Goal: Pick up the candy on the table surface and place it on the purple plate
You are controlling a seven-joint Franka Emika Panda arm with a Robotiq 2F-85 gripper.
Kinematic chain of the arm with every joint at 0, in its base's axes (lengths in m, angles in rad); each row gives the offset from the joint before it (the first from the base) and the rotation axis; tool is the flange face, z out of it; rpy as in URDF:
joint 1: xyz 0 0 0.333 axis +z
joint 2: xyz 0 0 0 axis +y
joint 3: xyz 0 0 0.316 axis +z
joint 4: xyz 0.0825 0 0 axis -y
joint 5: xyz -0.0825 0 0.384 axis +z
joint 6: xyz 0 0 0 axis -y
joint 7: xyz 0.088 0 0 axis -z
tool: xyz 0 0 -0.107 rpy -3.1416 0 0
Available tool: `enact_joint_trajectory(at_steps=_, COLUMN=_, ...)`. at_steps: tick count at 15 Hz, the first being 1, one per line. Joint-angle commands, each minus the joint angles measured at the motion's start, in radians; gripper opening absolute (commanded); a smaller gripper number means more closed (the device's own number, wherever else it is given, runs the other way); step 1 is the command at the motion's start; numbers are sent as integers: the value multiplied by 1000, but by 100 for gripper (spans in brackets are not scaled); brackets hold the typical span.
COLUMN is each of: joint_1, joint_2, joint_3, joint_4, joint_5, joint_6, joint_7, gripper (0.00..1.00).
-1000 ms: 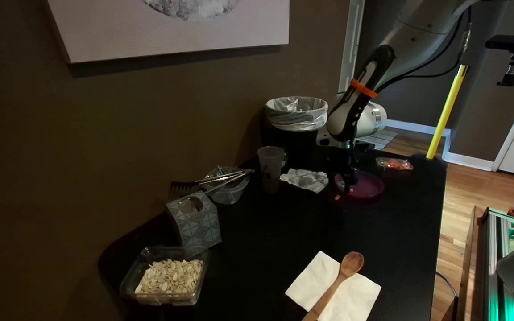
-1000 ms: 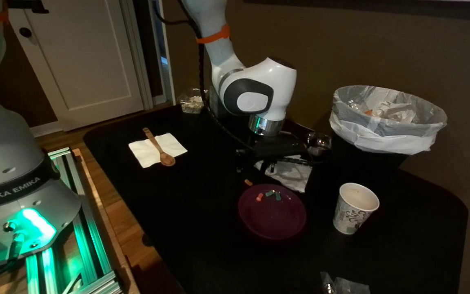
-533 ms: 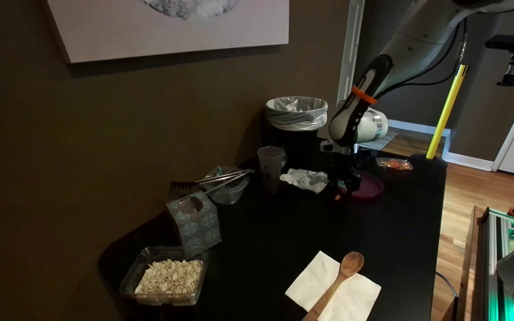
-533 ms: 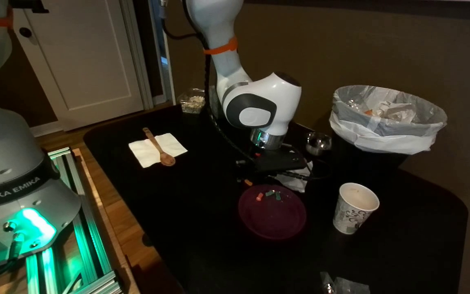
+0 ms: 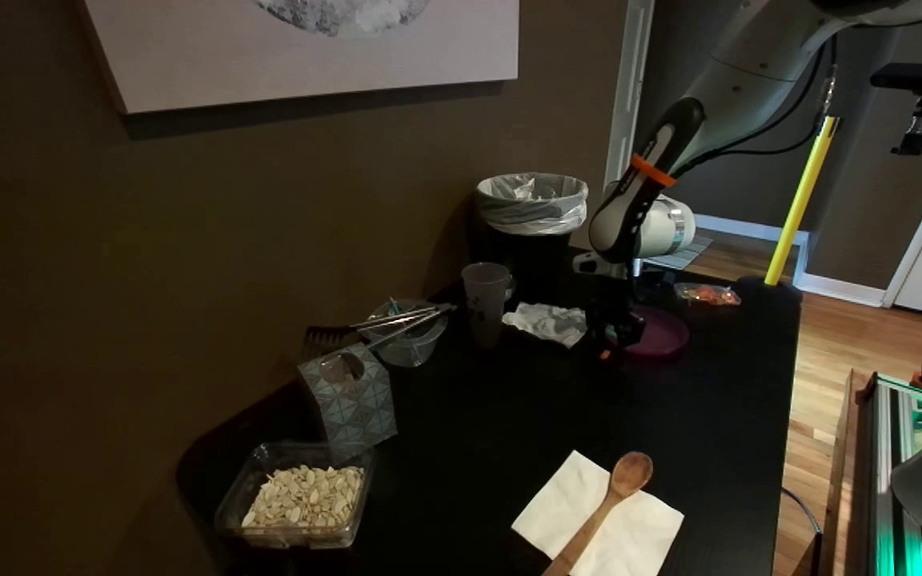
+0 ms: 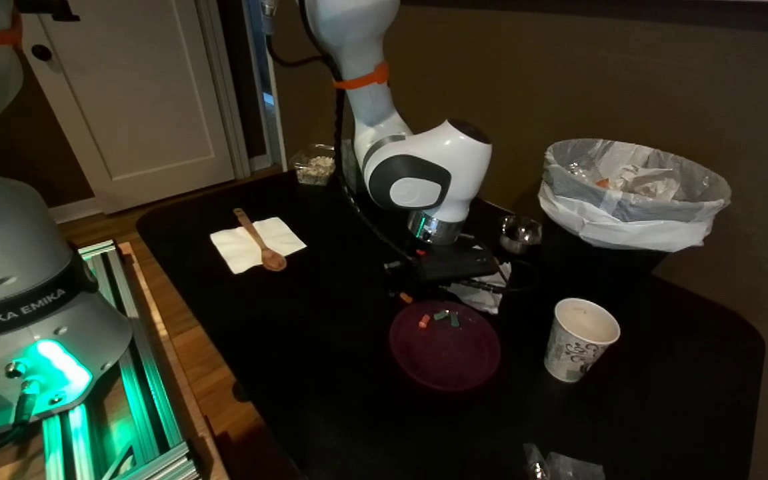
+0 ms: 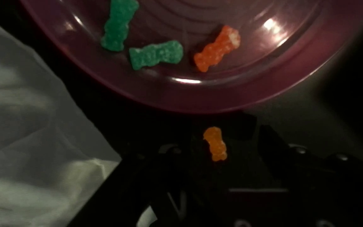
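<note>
An orange candy (image 7: 215, 144) lies on the dark table just outside the rim of the purple plate (image 7: 187, 97). The candy also shows in both exterior views (image 5: 605, 354) (image 6: 406, 298). My gripper (image 7: 225, 138) is open, with one finger on each side of the candy; the candy is closer to the left finger, with a gap to the right finger (image 7: 268, 142). Whether the fingertips touch the table is too dark to tell. On the plate lie two green candies (image 7: 156, 54) and a red-orange candy (image 7: 217, 49). In an exterior view the arm hides the fingertips.
Crumpled paper (image 7: 27, 126) lies beside the gripper. A paper cup (image 6: 581, 340), a lined bin (image 6: 631, 200) and a metal cup (image 6: 521, 235) stand nearby. A wooden spoon (image 6: 261, 240) lies on a napkin. A candy pack (image 5: 707, 294) lies behind the plate.
Over the last second my gripper has come down beside the plate, to the orange candy. In the last half second the arm has hardly moved. The candies and plate have stayed in place.
</note>
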State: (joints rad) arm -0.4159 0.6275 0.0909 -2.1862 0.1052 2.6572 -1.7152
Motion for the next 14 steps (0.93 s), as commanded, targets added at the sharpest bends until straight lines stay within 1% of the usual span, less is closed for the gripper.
enact_joint_trajectory(at_steps=1, joint_1=-12, joint_2=25, joint_3=18, joint_4=5, joint_5=10, joint_6=13, joint_7=-25, gripper=53)
enact_joint_trajectory(at_steps=2, joint_1=-11, joint_2=25, joint_3=19, joint_4=3, joint_5=10, joint_6=17, joint_7=-26, gripper=50)
enact_joint_trajectory(at_steps=4, joint_1=-9, joint_2=27, joint_3=18, joint_4=2, joint_5=8, joint_6=20, joint_7=-25, gripper=50)
enact_joint_trajectory(at_steps=6, joint_1=-11, joint_2=28, joint_3=19, joint_4=2, joint_5=10, joint_6=22, joint_7=-27, gripper=52)
enact_joint_trajectory(at_steps=7, joint_1=-12, joint_2=28, joint_3=20, joint_4=2, joint_5=11, joint_6=21, joint_7=-29, gripper=49)
enact_joint_trajectory(at_steps=8, joint_1=-14, joint_2=29, joint_3=22, joint_4=2, joint_5=13, joint_6=22, joint_7=-31, gripper=41)
enact_joint_trajectory(at_steps=9, joint_1=-15, joint_2=29, joint_3=23, joint_4=2, joint_5=14, joint_6=23, joint_7=-33, gripper=25)
enact_joint_trajectory(at_steps=10, joint_1=-18, joint_2=29, joint_3=26, joint_4=2, joint_5=16, joint_6=23, joint_7=-38, gripper=24)
enact_joint_trajectory(at_steps=12, joint_1=-18, joint_2=29, joint_3=29, joint_4=2, joint_5=18, joint_6=23, joint_7=-42, gripper=7)
enact_joint_trajectory(at_steps=13, joint_1=-20, joint_2=30, joint_3=31, joint_4=2, joint_5=19, joint_6=24, joint_7=-43, gripper=1)
enact_joint_trajectory(at_steps=14, joint_1=-21, joint_2=30, joint_3=33, joint_4=2, joint_5=20, joint_6=26, joint_7=-45, gripper=0)
